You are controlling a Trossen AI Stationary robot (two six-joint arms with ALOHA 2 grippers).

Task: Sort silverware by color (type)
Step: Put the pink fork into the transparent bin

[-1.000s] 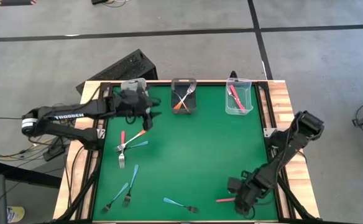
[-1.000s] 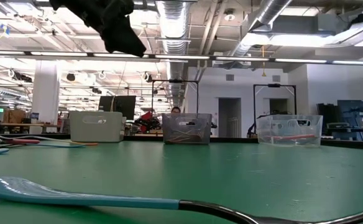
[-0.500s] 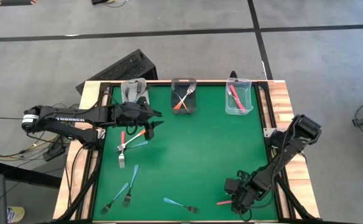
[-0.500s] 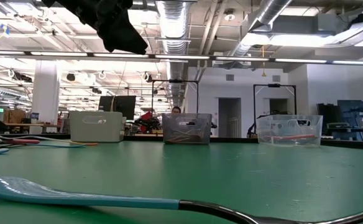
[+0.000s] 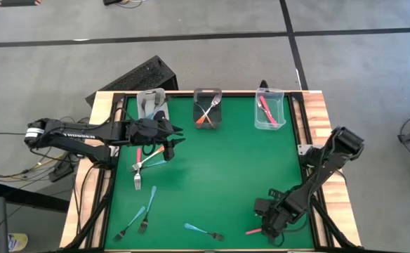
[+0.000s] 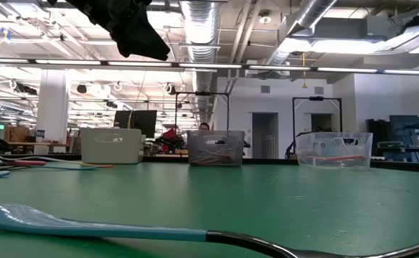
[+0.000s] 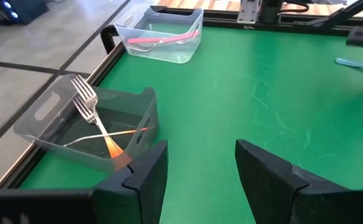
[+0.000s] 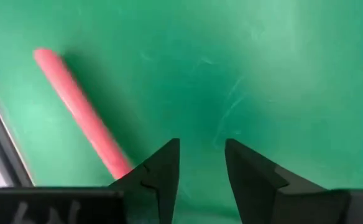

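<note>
Forks lie flat on the green mat. A cluster [image 5: 145,163] with blue, pink-red and orange handles sits near the left edge. Three blue forks [image 5: 149,199], [image 5: 131,223], [image 5: 205,231] lie near the near edge; one of them fills the low view's foreground [image 6: 87,228]. A pink-red fork [image 5: 253,230] lies by my right gripper [image 5: 267,226]. That gripper is open and low over the mat [image 8: 202,152], with the pink handle [image 8: 76,106] beside one finger. My left gripper [image 5: 178,136] is open and empty [image 7: 200,155], just beyond the cluster, pointing right across the mat. My right gripper has the pink-red fork's handle [image 8: 116,163] running along the mat up to the outer side of one finger [image 8: 160,171]. Whether they touch I cannot tell. Nothing lies between the two fingers.
Three bins stand along the far edge. The left clear bin [image 5: 151,104] holds forks. The dark middle bin [image 5: 207,109] holds orange forks [image 7: 110,140]. The right clear bin [image 5: 269,109] holds pink-red ones [image 7: 160,40]. Bare mat spreads across the centre [image 5: 219,176].
My left arm has swung away from over the left bin toward the near edge, uncovering the bin; its gripper now sits just beyond the fork cluster. My right gripper has barely moved, beside the pink-red fork.
</note>
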